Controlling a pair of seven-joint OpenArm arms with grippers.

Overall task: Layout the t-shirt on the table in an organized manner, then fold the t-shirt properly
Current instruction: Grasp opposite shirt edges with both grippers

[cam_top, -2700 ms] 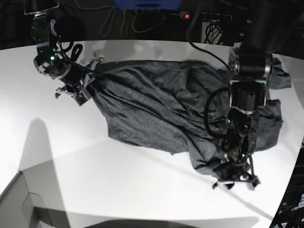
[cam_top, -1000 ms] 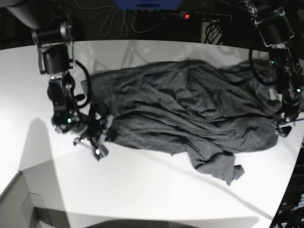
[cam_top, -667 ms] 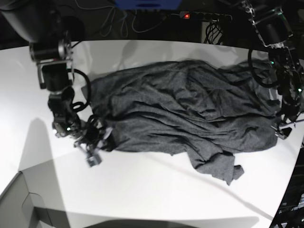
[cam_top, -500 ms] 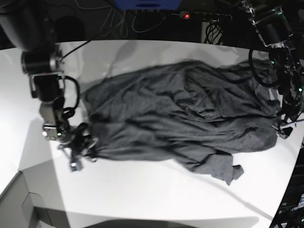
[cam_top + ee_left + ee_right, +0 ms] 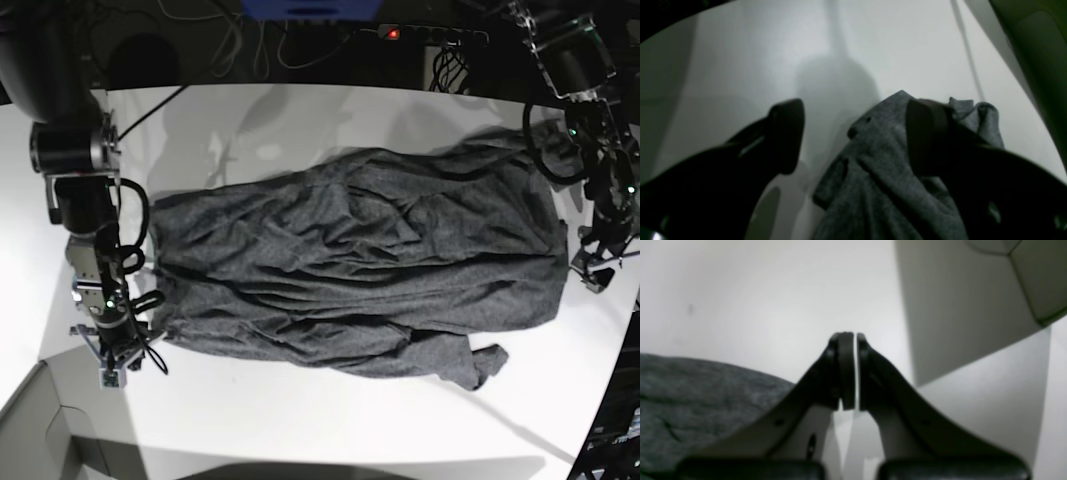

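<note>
The dark grey t-shirt (image 5: pixel 350 270) lies spread and wrinkled across the white table (image 5: pixel 300 420), with a loose flap at its front right. At the shirt's left end my right gripper (image 5: pixel 110 365) sits low on the table. In the right wrist view this right gripper (image 5: pixel 850 370) is shut, no cloth shows between its tips, and the t-shirt (image 5: pixel 690 396) lies just to its left. My left gripper (image 5: pixel 588 272) hovers at the shirt's right edge. The left wrist view shows this left gripper (image 5: pixel 853 136) open, with the t-shirt (image 5: pixel 880 173) lying under its right finger (image 5: pixel 923 136).
A grey box corner (image 5: pixel 40 430) juts in at the front left, close to my right gripper, and fills the upper right of the right wrist view (image 5: pixel 1023 266). Cables and a power strip with a red light (image 5: pixel 390 33) run behind the table. The table's right edge passes near my left gripper.
My right gripper has moved left and toward the front, dragging the shirt's left end with it. The shirt now lies longer and flatter. My left gripper has moved up and back to the shirt's right edge.
</note>
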